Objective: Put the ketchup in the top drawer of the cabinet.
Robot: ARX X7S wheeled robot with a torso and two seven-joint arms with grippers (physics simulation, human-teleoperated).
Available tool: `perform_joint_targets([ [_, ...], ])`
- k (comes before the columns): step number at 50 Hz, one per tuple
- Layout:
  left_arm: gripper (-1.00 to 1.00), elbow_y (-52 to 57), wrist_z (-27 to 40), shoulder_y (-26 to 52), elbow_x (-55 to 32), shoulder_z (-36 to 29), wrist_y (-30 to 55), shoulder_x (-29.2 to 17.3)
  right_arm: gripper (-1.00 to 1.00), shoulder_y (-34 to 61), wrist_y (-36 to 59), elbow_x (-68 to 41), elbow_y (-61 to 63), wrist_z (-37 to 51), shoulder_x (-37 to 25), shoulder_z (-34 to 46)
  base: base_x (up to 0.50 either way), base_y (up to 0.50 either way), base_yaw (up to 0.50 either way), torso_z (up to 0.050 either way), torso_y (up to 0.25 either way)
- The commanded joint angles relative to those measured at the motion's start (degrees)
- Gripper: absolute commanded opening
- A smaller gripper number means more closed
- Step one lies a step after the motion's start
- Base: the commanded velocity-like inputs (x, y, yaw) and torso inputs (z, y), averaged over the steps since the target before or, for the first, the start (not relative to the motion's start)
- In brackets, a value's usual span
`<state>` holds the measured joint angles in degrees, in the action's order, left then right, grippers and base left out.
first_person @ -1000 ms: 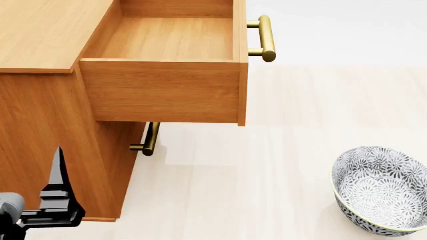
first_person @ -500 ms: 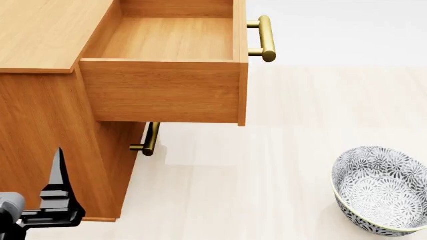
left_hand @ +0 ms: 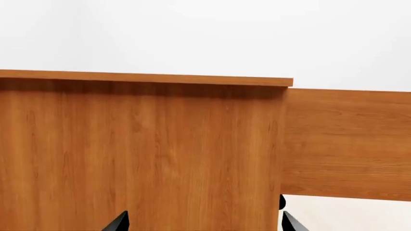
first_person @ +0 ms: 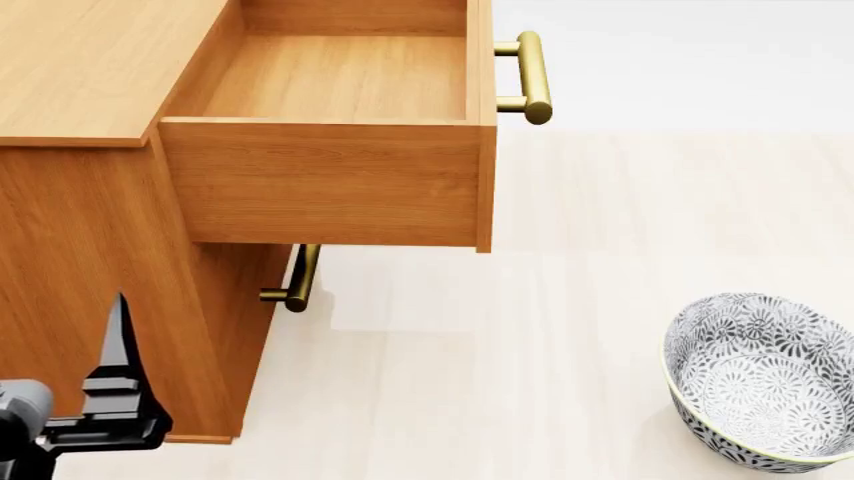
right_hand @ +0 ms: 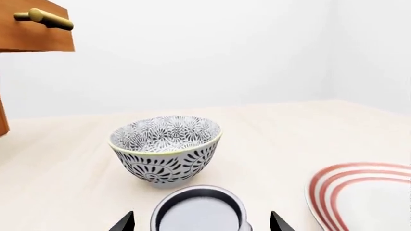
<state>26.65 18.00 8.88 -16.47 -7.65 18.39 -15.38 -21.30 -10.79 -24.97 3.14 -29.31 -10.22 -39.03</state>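
The cabinet (first_person: pixel 94 230) stands at the left of the head view. Its top drawer (first_person: pixel 334 80) is pulled out and empty, with its brass handle (first_person: pixel 530 78) at the right. The ketchup can (right_hand: pixel 199 215) shows only in the right wrist view, as a silver lid close under the camera, in front of the bowl. My right gripper (right_hand: pixel 201 224) is open, its fingertips wide on both sides of the can and apart from it. My left gripper (first_person: pixel 119 345) is open and empty beside the cabinet's side wall (left_hand: pixel 141 154).
A grey-white floral bowl (first_person: pixel 761 380) sits on the table at the right; it also shows in the right wrist view (right_hand: pixel 167 149). A white plate with red rings (right_hand: pixel 366 197) lies beside the can. The lower drawer's brass handle (first_person: pixel 302 280) sticks out under the open drawer.
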Motion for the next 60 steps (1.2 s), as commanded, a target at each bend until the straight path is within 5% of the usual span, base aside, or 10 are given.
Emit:
perform_joint_targets([
  [1,1.00,-0.6,0.2,0.3,-0.2,-0.3,-0.2,-0.1,1.00,1.1,-1.4,0.6,-2.9,0.0,0.0,0.4,0.00,0.00,0.00,0.000,0.000],
  [34,1.00,-1.3,0.8,0.5,-1.1,-0.7,-0.9,-0.6,1.00,2.5,-1.7,1.5,-5.5,1.1,-0.5,1.8,0.00,0.00,0.00,0.000,0.000],
  [35,1.00,-1.3,0.8,0.6,-1.2,-0.6,-0.8,-0.6,-1.00,2.5,-1.7,1.2,-5.4,1.0,-0.5,1.8,0.00,0.00,0.00,0.000,0.000],
  [60,1.00,-2.1,0.9,0.8,-2.0,-1.0,-1.3,-0.9,-1.00,1.2,1.1,0.3,0.2,2.9,-1.5,2.2,0.00,0.00,0.00,0.000,0.000],
])
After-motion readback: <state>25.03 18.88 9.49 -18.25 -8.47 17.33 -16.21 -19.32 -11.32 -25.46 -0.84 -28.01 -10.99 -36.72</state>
